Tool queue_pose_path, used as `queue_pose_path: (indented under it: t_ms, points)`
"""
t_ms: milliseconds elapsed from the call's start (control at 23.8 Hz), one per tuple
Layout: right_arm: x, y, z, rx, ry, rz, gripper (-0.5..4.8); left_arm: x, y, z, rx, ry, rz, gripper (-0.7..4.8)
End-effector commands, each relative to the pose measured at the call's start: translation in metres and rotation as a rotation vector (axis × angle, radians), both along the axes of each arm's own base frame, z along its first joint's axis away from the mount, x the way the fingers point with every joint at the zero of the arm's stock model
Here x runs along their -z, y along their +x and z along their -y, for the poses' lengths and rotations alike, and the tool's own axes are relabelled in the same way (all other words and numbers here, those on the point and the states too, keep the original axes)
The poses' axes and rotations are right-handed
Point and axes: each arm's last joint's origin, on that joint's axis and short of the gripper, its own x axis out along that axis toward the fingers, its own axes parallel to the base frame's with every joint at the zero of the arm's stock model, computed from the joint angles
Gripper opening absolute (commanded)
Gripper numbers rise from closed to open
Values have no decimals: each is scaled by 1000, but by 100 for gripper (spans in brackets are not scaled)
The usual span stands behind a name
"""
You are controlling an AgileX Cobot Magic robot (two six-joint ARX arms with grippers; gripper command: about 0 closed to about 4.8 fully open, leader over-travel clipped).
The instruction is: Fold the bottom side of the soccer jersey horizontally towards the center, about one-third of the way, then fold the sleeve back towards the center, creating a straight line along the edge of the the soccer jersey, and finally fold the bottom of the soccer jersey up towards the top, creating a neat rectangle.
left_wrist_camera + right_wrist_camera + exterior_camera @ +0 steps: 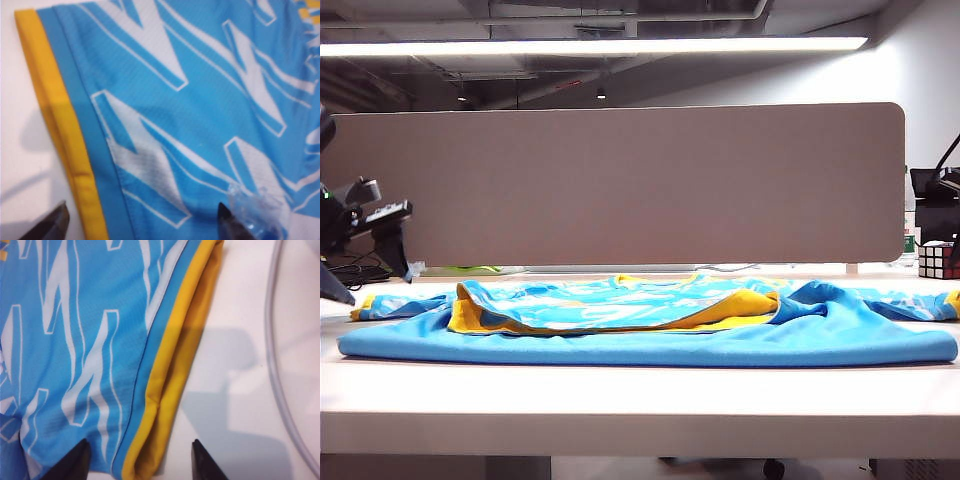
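- The soccer jersey (650,325) lies flat across the white table (620,400), well in front of the grey partition panel (620,185). One layer is already folded over, showing yellow lining along its edge.
- Judging from that, an early fold looks to be in hand: both arms hang low over the cloth, each lined up on a yellow edge band.
- The left gripper (142,222) is spread wide, empty, with one fingertip over the table and the other over the patterned mesh; the yellow edge band (55,125) runs between them.
- The right gripper (137,460) is likewise wide apart and holds nothing; it straddles the yellow band (180,355) where the hem doubles over.
- Next, I judge, each claw must drop and pinch the band cleanly, catching only the layers meant to be lifted.
- The fabric is a fine, limp, slippery-looking mesh, sky blue with white jagged streaks; the band is smooth and solid.
- A Rubik's cube (937,260) sits beyond the jersey's right end.
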Motion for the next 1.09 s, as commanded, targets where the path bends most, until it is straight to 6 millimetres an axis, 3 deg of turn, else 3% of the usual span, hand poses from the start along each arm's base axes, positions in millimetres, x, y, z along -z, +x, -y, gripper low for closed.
queue_pose_path:
  t_ms: [42,463,589,757,884,926,1010,1094]
  points:
    - [6,6,-2,-12,-3,5,274,12,6,1,26,-24,-31,373]
    - [44,17,-7,-49,47,-60,274,40,13,2,45,-86,-89,371]
    - [55,21,-13,-66,51,-71,274,51,16,5,87,-141,-91,301]
    - [59,25,-21,-84,51,-73,263,55,17,11,103,-138,-89,277]
    - [60,27,-26,-97,44,-60,173,53,21,16,131,-143,-48,101]
    - [60,28,-26,-98,43,-58,102,51,22,16,150,-158,-26,44]
    - [59,29,-28,-106,40,-46,-8,48,25,18,180,-177,24,-5]
    - [58,30,-29,-108,39,-28,-2,44,28,18,201,-185,75,-5]
